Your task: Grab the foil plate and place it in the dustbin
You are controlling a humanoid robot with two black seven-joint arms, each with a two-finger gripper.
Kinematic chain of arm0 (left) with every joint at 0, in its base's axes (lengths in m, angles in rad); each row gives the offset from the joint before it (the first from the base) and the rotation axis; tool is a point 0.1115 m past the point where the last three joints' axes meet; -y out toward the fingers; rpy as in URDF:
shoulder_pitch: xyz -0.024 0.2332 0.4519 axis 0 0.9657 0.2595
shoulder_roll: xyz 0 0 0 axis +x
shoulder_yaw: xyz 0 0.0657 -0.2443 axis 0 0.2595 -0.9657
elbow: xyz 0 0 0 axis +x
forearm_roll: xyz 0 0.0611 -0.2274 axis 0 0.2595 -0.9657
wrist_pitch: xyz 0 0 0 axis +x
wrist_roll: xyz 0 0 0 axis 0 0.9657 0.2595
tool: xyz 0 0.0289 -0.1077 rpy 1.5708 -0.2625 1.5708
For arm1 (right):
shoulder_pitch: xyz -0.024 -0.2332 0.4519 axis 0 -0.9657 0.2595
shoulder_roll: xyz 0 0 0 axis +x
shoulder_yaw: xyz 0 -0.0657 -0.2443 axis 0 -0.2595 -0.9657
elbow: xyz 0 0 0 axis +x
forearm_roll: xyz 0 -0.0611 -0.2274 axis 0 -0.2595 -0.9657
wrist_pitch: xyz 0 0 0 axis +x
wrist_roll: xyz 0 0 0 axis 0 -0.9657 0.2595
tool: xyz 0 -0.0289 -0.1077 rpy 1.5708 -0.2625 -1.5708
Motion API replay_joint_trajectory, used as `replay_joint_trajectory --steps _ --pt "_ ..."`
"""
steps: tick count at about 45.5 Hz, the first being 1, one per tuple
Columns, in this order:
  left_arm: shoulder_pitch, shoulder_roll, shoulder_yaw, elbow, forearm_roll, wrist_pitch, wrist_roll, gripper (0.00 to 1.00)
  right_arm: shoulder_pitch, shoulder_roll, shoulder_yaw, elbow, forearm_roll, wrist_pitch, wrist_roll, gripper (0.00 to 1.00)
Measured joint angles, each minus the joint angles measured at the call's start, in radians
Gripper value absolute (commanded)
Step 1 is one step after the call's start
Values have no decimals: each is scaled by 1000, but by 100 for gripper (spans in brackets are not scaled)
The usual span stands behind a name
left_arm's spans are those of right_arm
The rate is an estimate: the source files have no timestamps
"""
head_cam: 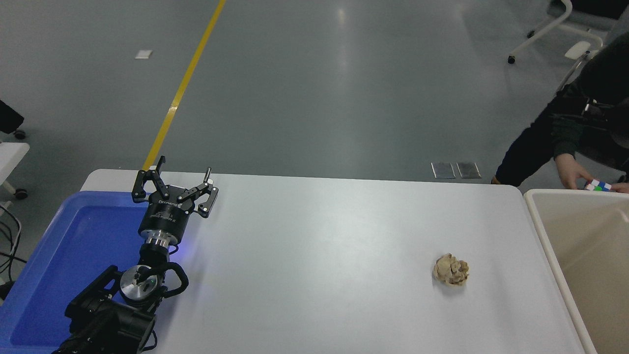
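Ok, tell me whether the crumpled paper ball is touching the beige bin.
Apart. The head view shows bare white table between the crumpled paper ball and the beige bin.

Beige deep-walled dustbin (543,231) stands beside table's right edge.
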Motion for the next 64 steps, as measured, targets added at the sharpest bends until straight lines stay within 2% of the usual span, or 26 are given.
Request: replay_joint_trajectory --steps 17,25,35,52,64 --pt "0 0 0 0 -1 0 0 99 153 290 -22 201 31 142 0 100" --pt "0 0 0 0 -2 0 0 99 180 358 28 239 93 282 0 100" --pt "0 0 0 0 -2 0 0 99 197 421 58 259 225 430 0 100" --pt "0 0 0 0 -2 0 0 99 189 569 -1 236 464 468 0 100" --pt "0 0 0 0 -1 0 0 99 170 617 -52 226 520 441 0 100"
